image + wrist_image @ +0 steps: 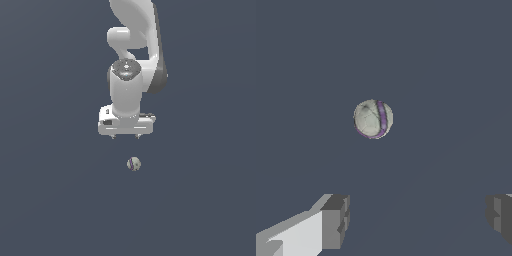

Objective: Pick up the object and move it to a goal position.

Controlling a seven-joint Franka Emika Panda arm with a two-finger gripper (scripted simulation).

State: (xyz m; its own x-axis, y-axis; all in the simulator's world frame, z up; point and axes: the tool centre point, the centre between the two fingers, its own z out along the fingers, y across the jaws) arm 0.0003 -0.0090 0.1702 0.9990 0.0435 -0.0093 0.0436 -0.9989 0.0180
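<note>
The ball (133, 163) is round, so it has no long axis and no clear heading; in the wrist view (373, 119) it shows a pale cream-grey face with a purple band curving down one side. It lies on the plain dark grey floor (55, 200), apart from the claw (125, 136) and untouched by it: in the exterior view it sits just below the white gripper body and slightly toward that view's right. The claw is spread wide and holds nothing, its two grey fingers (336, 221) standing far apart in the wrist view with the ball ahead of the gap between them.
</note>
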